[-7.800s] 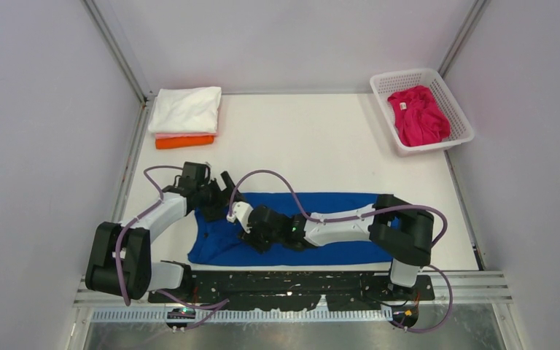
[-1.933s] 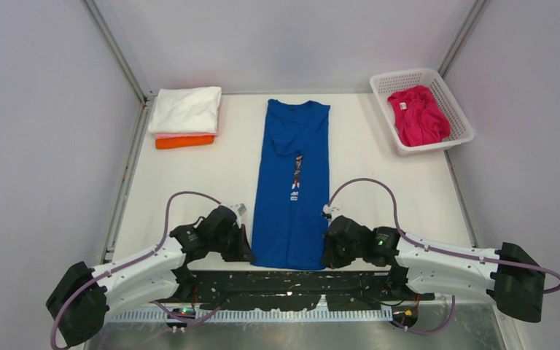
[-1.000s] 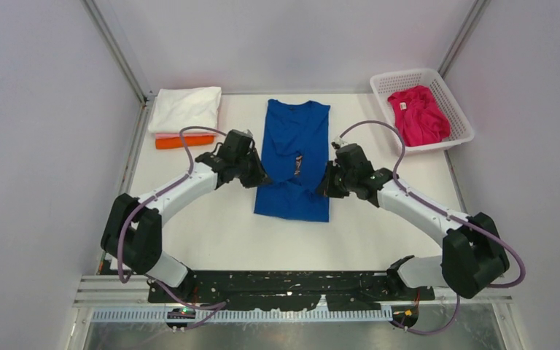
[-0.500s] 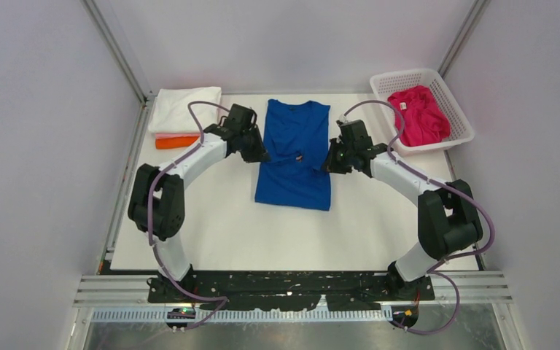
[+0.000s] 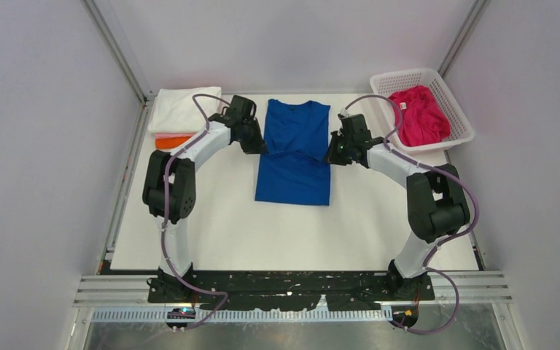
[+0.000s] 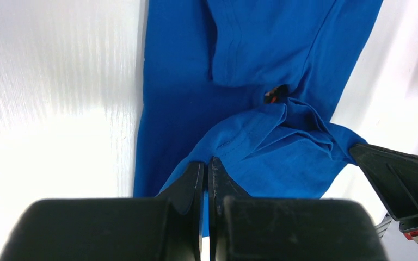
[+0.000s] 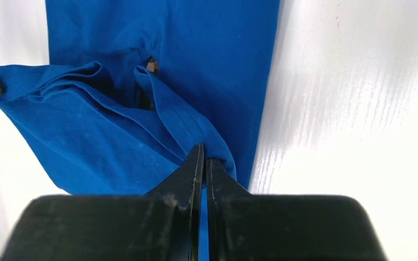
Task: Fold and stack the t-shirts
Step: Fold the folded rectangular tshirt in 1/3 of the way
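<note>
Carried farther toward the collar since half a second earlier: the hem of the blue t-shirt (image 5: 293, 157), now doubled over at roughly mid-length.

At the middle of the table (image 5: 262, 226), toward its far edge, the shirt is laid lengthwise. Its two hem corners are pinched by the left gripper (image 6: 207, 163) and right gripper (image 7: 203, 149), jaws closed tight on cloth, one at each side. This is judged to keep the fold edge level. A folded stack (image 5: 182, 117) is set at far left, and a magenta t-shirt (image 5: 423, 115) is left crumpled in the basket (image 5: 458, 109).
</note>
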Tool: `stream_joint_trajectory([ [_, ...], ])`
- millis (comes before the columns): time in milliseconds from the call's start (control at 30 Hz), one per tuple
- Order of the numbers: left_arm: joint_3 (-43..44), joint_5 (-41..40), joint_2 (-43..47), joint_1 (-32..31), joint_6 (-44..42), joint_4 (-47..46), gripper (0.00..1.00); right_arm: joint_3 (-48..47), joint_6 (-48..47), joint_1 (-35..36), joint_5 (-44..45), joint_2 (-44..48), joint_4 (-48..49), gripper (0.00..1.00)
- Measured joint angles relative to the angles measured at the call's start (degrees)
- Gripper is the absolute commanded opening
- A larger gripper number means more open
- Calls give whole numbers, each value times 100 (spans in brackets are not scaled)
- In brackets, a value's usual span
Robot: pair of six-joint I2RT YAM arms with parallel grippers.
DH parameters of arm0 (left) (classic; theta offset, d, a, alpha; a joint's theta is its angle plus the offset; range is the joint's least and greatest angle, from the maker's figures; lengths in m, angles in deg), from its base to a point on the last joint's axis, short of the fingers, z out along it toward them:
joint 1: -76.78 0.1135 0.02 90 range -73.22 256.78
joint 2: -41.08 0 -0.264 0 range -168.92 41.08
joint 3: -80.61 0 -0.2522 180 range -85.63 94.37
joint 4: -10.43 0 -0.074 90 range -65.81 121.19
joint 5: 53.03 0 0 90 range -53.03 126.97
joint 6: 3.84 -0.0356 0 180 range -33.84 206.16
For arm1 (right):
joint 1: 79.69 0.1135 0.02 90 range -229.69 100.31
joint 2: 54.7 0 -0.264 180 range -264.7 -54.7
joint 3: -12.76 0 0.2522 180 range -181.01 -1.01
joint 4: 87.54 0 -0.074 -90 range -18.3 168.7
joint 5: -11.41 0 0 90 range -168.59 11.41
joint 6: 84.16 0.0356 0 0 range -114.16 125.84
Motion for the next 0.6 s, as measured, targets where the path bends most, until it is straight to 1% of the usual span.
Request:
stream_joint_trajectory([
  [100,199,26,-175,0,-26,50,2,-11,-2,-59,0,-111,101,7],
  [133,271,37,-236,2,-35,85,3,-11,-2,-76,0,-153,131,10],
  [233,444,46,-400,4,-94,170,11,-52,-4,-118,-2,-284,208,14],
  [267,498,52,-457,9,-116,181,15,-81,-4,-131,-4,-354,223,18],
  [300,562,74,-531,22,-129,195,25,-111,-4,-142,-7,-420,247,25],
  [333,601,85,-581,31,-140,201,39,-136,-2,-149,-2,-483,273,49],
  [367,643,92,-640,39,-155,208,53,-162,9,-157,4,-542,293,69],
  [400,697,96,-708,55,-188,225,65,-188,66,-166,26,-581,295,77],
  [433,765,103,-778,68,-197,254,80,-219,74,-177,44,-632,306,91],
  [467,848,107,-846,85,-190,295,96,-249,90,-186,85,-667,337,95],
  [500,927,116,-901,105,-192,326,99,-280,136,-199,118,-686,345,98],
  [600,1016,136,-911,168,-151,352,100,-297,197,-219,142,-675,424,96],
])
